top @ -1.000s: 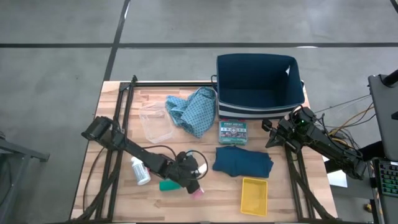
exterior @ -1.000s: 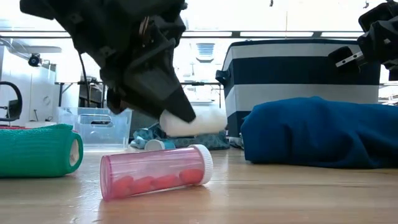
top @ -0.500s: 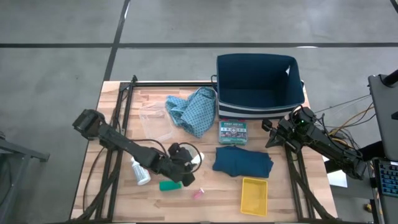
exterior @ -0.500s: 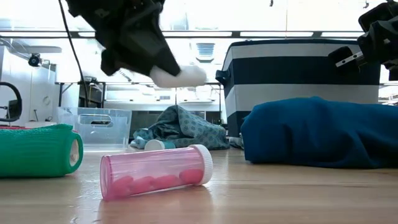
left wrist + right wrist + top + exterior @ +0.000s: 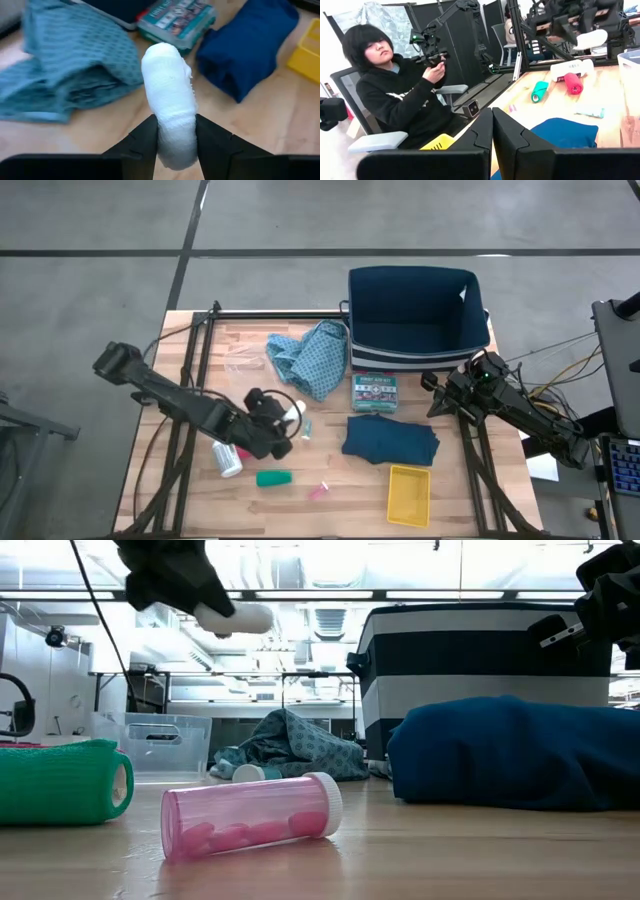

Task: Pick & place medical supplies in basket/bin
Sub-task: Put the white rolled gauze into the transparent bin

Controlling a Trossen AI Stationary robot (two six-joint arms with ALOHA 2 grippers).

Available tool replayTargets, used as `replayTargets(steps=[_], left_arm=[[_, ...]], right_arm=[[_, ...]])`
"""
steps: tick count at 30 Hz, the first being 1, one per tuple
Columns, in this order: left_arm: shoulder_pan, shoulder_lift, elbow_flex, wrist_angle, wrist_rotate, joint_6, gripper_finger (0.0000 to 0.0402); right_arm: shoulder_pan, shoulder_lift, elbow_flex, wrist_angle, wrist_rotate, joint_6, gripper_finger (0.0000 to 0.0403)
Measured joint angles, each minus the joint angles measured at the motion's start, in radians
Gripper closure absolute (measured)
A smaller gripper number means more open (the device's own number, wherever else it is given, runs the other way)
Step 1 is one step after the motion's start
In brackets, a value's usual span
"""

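We see L gripper (image 5: 287, 418) mid-table w/ white roll (image 5: 293, 411) in its fingers, near light-blue patterned cloth (image 5: 308, 357). Green roll (image 5: 272, 478) & white pill bottle (image 5: 226, 457) on table. R gripper (image 5: 440, 393) parked beside navy bin (image 5: 417, 315), fingers closed.

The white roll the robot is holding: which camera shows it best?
The left wrist view: the white roll is mid-frame, pinched between the left fingers. The high view shows a small white spot; the low view its side; the right wrist view shows it far off.
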Motion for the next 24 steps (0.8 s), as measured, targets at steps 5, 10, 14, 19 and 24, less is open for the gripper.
replayTargets(steps=[5, 10, 14, 19, 24], left_arm=[[0.005, -0.063, 0.000, -0.128, -0.006, -0.011, 0.0282], [0.027, -0.102, 0.000, -0.252, -0.030, -0.066, 0.0282], [0.055, -0.121, 0.000, -0.346, -0.058, -0.115, 0.0282], [0.110, -0.124, -0.001, -0.434, -0.081, -0.131, 0.0282], [0.176, -0.124, -0.024, -0.463, -0.081, -0.131, 0.0282]], right_arm=[[0.000, 0.000, 0.000, 0.000, 0.000, 0.000, 0.0394], [0.000, 0.000, 0.000, 0.000, 0.000, 0.000, 0.0394], [0.000, 0.000, 0.000, 0.000, -0.001, 0.000, 0.0394], [0.000, 0.000, 0.000, 0.000, -0.002, 0.000, 0.0394], [0.000, 0.000, 0.000, 0.000, -0.002, 0.000, 0.0394]])
